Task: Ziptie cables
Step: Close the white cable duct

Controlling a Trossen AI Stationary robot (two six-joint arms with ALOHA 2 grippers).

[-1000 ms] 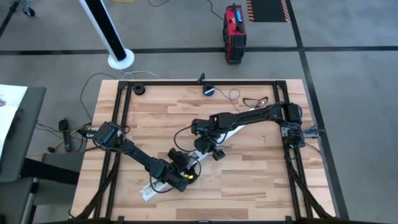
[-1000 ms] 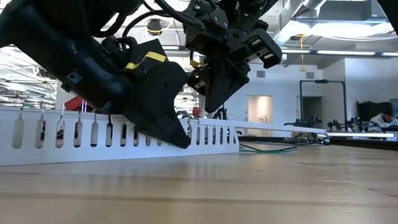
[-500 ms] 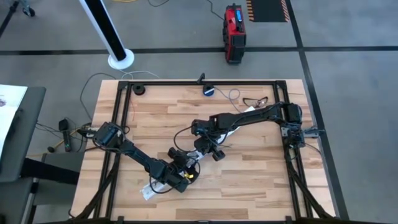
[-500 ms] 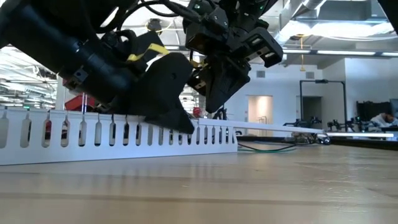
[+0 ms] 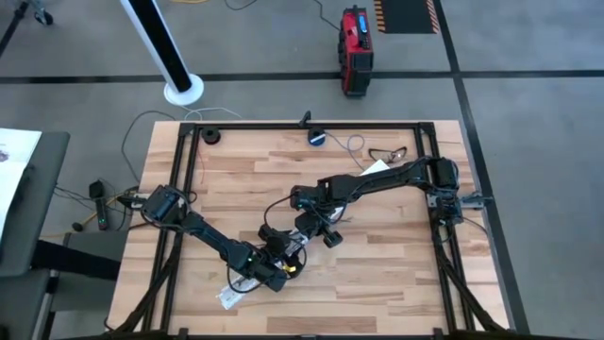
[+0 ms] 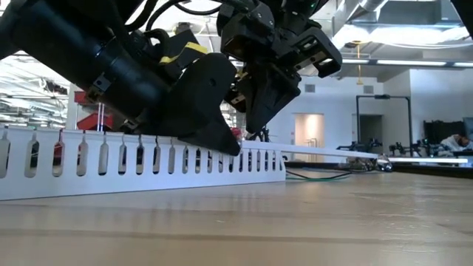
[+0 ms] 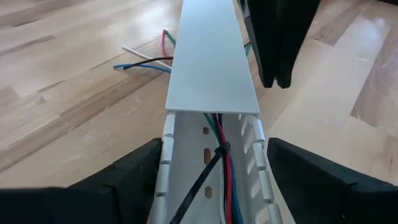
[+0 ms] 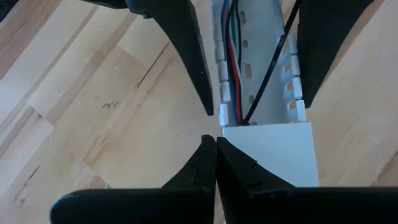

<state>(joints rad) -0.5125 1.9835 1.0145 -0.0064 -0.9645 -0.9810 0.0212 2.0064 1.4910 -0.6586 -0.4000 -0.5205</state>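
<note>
- We see a pale wooden table (image 5: pixel 396 274) with 2 dark arms meeting at a long white slotted plastic channel (image 6: pixel 140 166), part-covered by a flat white lid (image 7: pixel 211 62).
- The left gripper (image 7: pixel 211 180) straddles the channel's open end, fingers wide apart, holding nothing we can see.
- The right gripper (image 8: pixel 216 152) shows fingertips pressed together beside the lid's edge, seemingly empty.
- The cables (image 7: pixel 222 171), thin red, green and dark wires, lie inside the channel, crossed by a black zip tie (image 7: pixel 205 177).
- We judge that either gripper could nudge the channel, dragging the wires loose.
</note>
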